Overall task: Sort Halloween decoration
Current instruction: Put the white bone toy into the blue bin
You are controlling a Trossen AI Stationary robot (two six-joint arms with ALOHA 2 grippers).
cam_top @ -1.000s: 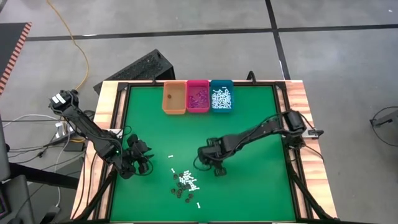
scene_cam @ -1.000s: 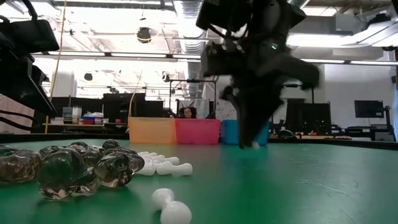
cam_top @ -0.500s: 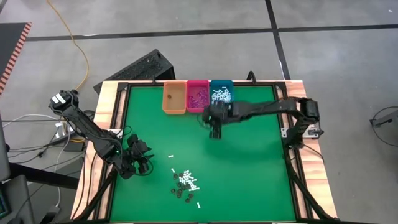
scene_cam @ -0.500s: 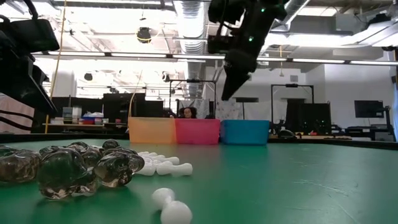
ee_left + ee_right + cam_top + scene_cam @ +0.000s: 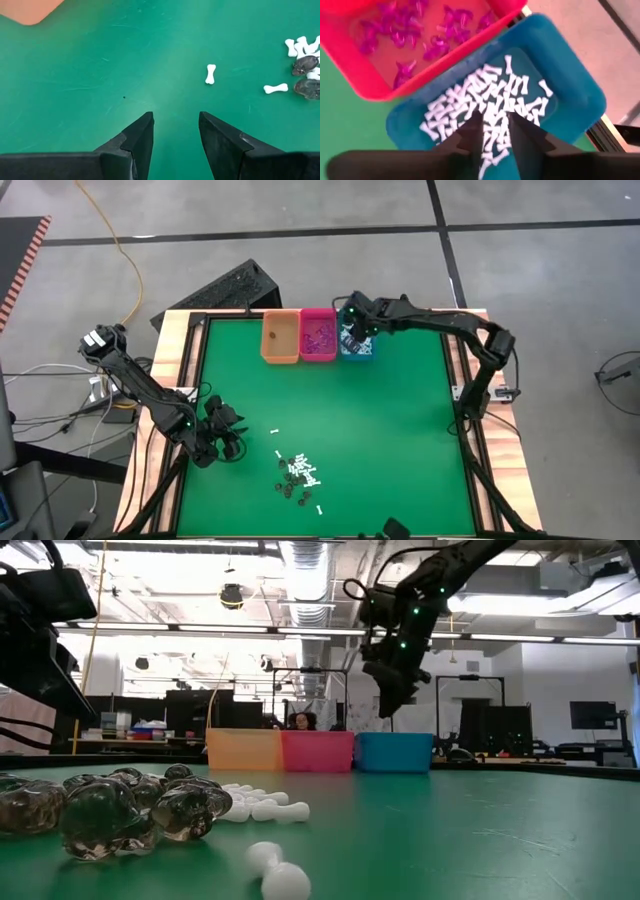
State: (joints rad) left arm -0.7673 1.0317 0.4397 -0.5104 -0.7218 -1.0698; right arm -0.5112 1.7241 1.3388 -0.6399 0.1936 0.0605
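Note:
The Halloween decoration lies as a small heap (image 5: 298, 475) of white bone-shaped sticks and dark bits near the table's front, with single white sticks beside it (image 5: 274, 430). In the low view they show close up as dark glassy bits (image 5: 120, 810) and white sticks (image 5: 262, 808). My right gripper (image 5: 496, 122) hangs over the teal bin (image 5: 357, 352), which is full of white sticks (image 5: 490, 100). Its fingers stand apart, pointing steeply down. My left gripper (image 5: 176, 122) waits open just above the green mat, left of the heap (image 5: 232, 442).
An orange bin (image 5: 280, 337), a pink bin (image 5: 318, 335) holding purple bits (image 5: 420, 35) and the teal bin stand side by side at the far edge. A black frame and a wooden border (image 5: 180, 360) run round the green mat.
My right gripper has swung from the mat beside the heap up and toward the far edge, and now hangs over the teal bin. It has rolled about its own axis on the way. The heap and the left gripper have kept still.

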